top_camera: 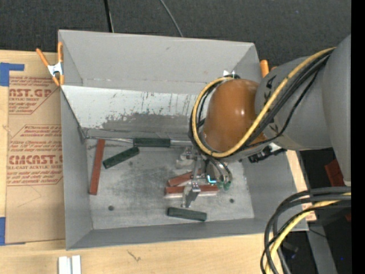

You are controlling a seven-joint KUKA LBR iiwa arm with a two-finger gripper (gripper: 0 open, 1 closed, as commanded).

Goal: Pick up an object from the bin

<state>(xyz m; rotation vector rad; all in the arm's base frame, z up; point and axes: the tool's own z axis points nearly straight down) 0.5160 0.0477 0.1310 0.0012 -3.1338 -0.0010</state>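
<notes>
Claw (193, 192) over reddish sticks (178, 180), dark bar (186, 214) near, grey bin (154, 56)

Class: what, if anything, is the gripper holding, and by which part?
It cannot be told. The gripper sits over two reddish-brown sticks at the right middle of the bin, but a hold on either is not visible.

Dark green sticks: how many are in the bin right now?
3: back-wall stick along the rear edge; tilted stick left of centre; front stick below the claw. The arm may hide others.
</notes>
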